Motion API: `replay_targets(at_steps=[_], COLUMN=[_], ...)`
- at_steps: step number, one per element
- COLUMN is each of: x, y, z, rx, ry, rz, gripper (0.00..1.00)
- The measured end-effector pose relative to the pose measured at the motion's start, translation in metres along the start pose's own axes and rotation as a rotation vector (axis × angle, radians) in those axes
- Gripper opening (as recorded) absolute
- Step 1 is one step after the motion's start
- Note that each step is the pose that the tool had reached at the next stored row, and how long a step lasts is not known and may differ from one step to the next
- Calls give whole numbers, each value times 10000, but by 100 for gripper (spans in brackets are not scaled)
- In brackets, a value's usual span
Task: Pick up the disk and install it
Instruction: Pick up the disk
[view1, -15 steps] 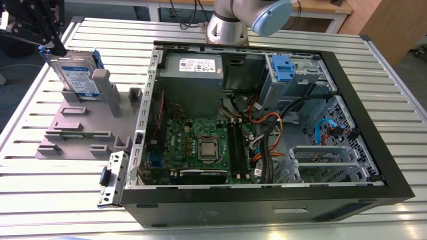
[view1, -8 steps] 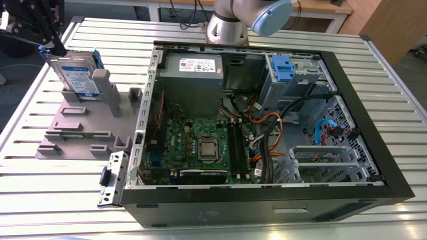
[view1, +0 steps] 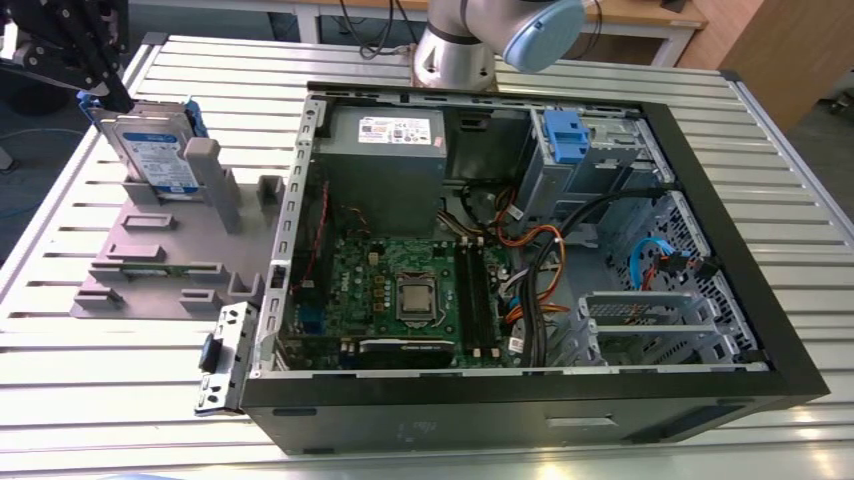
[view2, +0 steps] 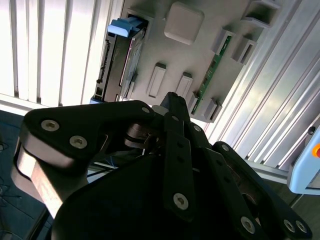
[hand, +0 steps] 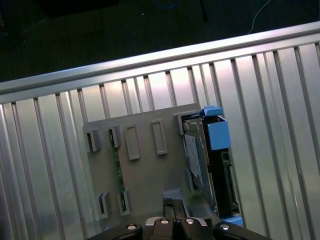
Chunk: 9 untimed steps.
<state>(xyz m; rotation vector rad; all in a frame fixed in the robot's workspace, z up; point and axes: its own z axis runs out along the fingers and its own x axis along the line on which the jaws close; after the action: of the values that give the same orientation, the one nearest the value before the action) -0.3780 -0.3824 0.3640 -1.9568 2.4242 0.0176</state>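
Exterior view: gripper (view1: 110, 98) is positioned near top edge of upright disk (view1: 150, 150) in grey stand (view1: 147, 250). Grip state cannot be told. Centred, vertical approach is advised.

Stand (view1: 140, 245) sits on the table (view1: 80, 370) at the exterior view's left, with the disk (view1: 150, 150) upright on edge at the stand's far end. End effector (view1: 107, 92) is over the disk's top, at the far-left corner of the scene; contact can't be told. Open computer case (view1: 467, 415) lies on the table just beside the stand, to the exterior view's right, with the arm base (view1: 454, 55) behind the case on the far side.
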Motion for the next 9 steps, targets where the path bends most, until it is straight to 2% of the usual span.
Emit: replay_targets(at_steps=[9], x=[0], y=[0], z=[0], rx=[-2], ry=[0], rz=[-65], gripper=[11])
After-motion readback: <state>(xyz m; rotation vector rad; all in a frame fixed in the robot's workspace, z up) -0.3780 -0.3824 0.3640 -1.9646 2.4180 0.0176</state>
